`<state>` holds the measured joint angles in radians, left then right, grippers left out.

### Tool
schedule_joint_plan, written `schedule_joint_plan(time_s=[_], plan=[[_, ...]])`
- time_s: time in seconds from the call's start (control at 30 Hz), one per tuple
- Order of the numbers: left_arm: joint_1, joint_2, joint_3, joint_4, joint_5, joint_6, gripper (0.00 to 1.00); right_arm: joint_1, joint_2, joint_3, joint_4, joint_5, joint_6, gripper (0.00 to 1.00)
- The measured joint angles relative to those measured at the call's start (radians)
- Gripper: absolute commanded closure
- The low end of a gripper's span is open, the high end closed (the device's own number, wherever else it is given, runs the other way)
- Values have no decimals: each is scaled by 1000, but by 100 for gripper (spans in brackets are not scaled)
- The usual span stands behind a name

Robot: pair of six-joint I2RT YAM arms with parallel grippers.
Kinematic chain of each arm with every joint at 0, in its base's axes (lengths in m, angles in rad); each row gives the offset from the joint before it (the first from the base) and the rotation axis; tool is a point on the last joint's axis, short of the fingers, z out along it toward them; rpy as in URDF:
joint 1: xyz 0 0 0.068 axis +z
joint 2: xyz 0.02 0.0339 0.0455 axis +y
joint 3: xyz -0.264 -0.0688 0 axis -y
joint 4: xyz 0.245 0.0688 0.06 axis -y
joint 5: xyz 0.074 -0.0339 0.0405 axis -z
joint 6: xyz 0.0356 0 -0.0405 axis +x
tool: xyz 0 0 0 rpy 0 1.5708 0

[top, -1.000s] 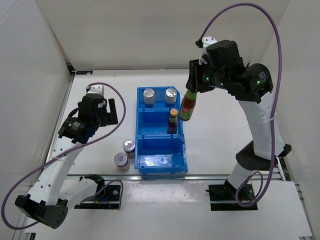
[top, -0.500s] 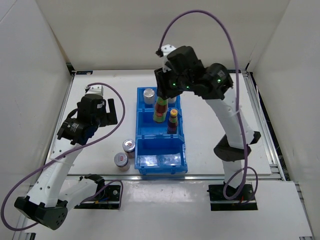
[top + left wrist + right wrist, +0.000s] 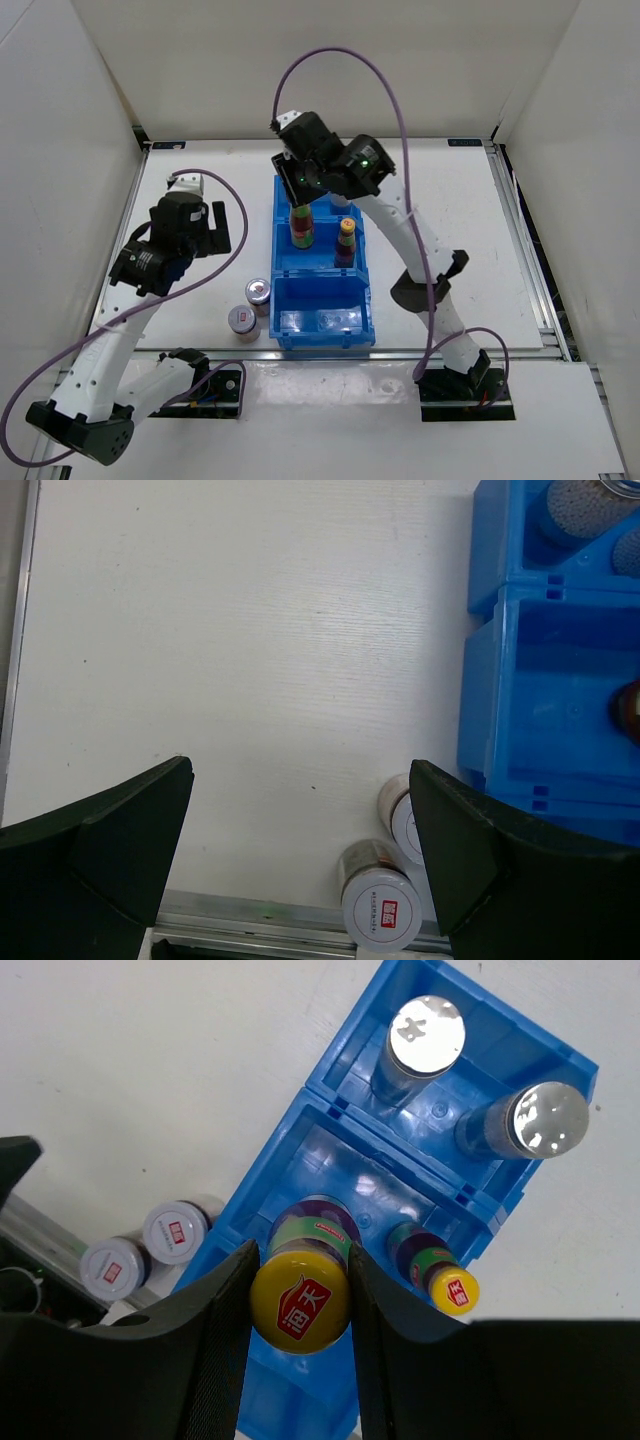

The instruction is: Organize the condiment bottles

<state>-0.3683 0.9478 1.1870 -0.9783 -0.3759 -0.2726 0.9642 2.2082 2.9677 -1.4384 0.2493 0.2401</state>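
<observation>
Top external: right arm arcs over the blue bin (image 3: 283, 325). The right gripper (image 3: 300, 203) is clamped on a yellow-capped bottle (image 3: 302, 232) at the middle compartment, at nine o'clock of its twin (image 3: 345, 241). Two silver-lidded cylinders (image 3: 425, 1035) occupy the twelve-o'clock compartment. The left gripper (image 3: 300, 855) hovers with its jaws wide apart.

My blue three-slot bin (image 3: 322, 318) sits pretty much dead center of the top view, running lengthwise up-down on the white table (image 3: 470, 200). Plain white walls (image 3: 180, 60) all round.
</observation>
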Motion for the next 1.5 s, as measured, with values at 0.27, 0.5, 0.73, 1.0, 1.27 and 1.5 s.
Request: schedule_joint_plan(time_s=[0.27, 0.5, 0.73, 1.0, 1.27, 1.5], plan=[[0, -10, 0, -16, -11, 29, 0, 5, 153, 24, 0, 23, 16, 100], [0, -28, 0, -32, -32, 51, 0, 5, 222, 93, 5, 21, 18, 100], [0, -43, 0, -42, -38, 56, 0, 5, 267, 105, 6, 16, 23, 100], [0, -43, 0, -43, -47, 55, 0, 5, 270, 22, 24, 17, 47, 100], [0, -43, 0, -43, -48, 47, 0, 4, 274, -19, 29, 18, 56, 100], [0, -51, 0, -43, -55, 44, 0, 3, 286, -27, 29, 18, 66, 86]])
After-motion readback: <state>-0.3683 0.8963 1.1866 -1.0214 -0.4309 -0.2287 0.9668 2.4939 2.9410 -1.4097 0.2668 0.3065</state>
